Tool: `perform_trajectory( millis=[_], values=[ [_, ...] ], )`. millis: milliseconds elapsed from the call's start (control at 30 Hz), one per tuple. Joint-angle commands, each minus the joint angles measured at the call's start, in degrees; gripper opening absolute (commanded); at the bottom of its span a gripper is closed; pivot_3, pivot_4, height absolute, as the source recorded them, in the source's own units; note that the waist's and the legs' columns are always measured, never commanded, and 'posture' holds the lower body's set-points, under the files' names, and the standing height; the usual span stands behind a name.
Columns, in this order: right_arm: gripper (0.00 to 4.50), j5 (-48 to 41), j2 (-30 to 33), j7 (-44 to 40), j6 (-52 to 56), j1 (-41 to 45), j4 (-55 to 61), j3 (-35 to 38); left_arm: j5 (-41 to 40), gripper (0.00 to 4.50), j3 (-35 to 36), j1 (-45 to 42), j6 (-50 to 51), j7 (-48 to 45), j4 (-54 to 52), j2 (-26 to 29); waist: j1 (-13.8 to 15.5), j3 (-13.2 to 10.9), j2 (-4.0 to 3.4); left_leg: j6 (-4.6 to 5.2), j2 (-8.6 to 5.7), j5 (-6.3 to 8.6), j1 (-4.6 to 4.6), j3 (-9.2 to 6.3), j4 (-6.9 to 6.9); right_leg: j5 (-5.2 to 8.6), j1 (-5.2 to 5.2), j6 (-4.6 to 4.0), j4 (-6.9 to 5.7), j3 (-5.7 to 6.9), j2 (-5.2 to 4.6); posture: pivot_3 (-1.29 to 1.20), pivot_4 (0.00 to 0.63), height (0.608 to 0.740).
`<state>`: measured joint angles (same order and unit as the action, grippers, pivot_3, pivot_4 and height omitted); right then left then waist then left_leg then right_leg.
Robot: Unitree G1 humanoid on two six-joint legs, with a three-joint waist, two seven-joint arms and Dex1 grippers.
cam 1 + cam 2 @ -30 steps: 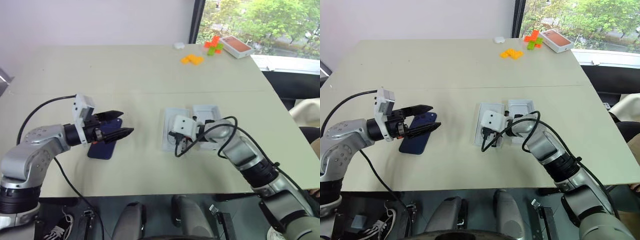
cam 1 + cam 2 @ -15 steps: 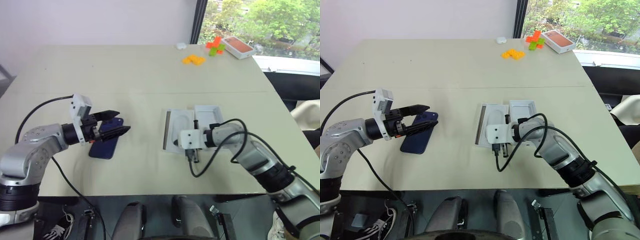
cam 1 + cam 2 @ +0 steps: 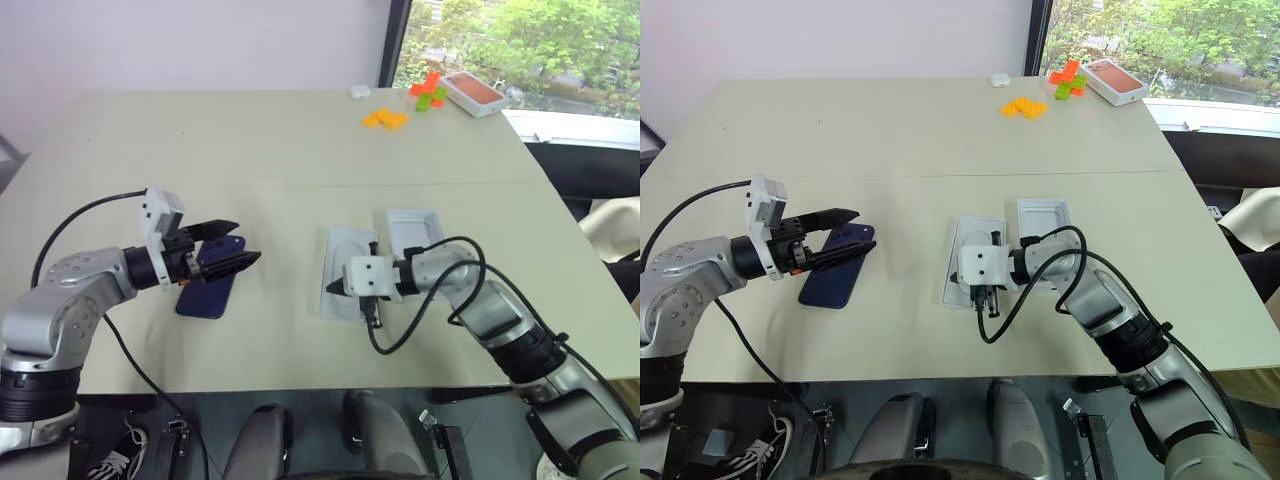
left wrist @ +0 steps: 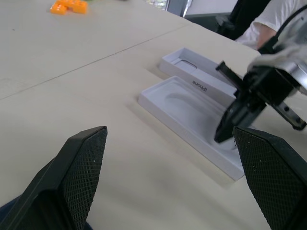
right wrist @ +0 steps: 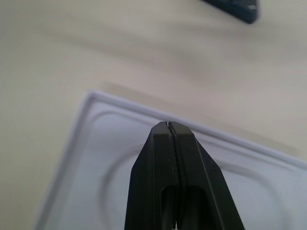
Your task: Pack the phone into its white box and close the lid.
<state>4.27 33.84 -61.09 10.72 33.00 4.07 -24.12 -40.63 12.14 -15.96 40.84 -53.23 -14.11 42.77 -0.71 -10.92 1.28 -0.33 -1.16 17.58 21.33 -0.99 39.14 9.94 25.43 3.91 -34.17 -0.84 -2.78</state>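
Observation:
The dark navy phone (image 3: 206,298) lies flat on the table at the left. My left gripper (image 3: 248,242) hovers open well above its far end, holding nothing. Right of centre lies a flat white insert (image 3: 340,255) with an oval recess. My right gripper (image 5: 168,124) is shut and empty, its tip (image 4: 219,137) down on the insert's near end. I cannot tell whether the white box lies under the insert. The lid (image 3: 415,232) sits open side up just right of the insert, with "iPhone" printed on its side wall (image 4: 200,85).
At the far right of the table (image 3: 200,140) are orange bricks (image 3: 385,119), green and orange bricks (image 3: 428,93), a white box with an orange-red top (image 3: 473,92) and a small white object (image 3: 358,91). A person in white (image 4: 268,21) sits beyond the right edge.
The right gripper drew back toward me, rolled, then returned onto the insert. The insert has slid nearer and away from the lid. The left arm has not moved.

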Motion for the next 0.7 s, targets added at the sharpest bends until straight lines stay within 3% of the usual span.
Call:
perform_trajectory(
  millis=[33,233,700],
  values=[
    [0.02,5.3,0.5,3.3,-2.5,2.4,-4.2,-0.4,-0.1,4.45,0.9,0.1,-1.3,-0.2,-0.5,0.1,0.0,0.0,0.01,0.00,-0.01,0.00,0.01,0.00,0.00,0.00,0.00,0.00,0.01,0.00,-0.02,0.00,0.150,0.740],
    [0.02,12.8,-0.9,8.7,-3.7,5.2,-11.0,-1.8,0.1,4.45,0.1,-0.6,-1.5,-0.1,-0.2,-0.5,-0.2,0.0,0.00,0.00,-0.02,0.00,0.00,0.03,0.00,0.00,0.01,-0.02,-0.01,-0.01,-0.02,0.00,0.150,0.740],
    [0.02,12.0,-5.8,7.4,-0.4,4.4,-8.3,-2.1,0.9,4.45,-0.1,-1.7,-2.1,-0.5,1.0,-0.5,-0.3,0.0,0.00,-0.01,0.00,0.00,-0.01,0.01,-0.01,-0.01,0.01,0.00,-0.03,0.00,0.01,0.00,0.150,0.740]
  ],
)
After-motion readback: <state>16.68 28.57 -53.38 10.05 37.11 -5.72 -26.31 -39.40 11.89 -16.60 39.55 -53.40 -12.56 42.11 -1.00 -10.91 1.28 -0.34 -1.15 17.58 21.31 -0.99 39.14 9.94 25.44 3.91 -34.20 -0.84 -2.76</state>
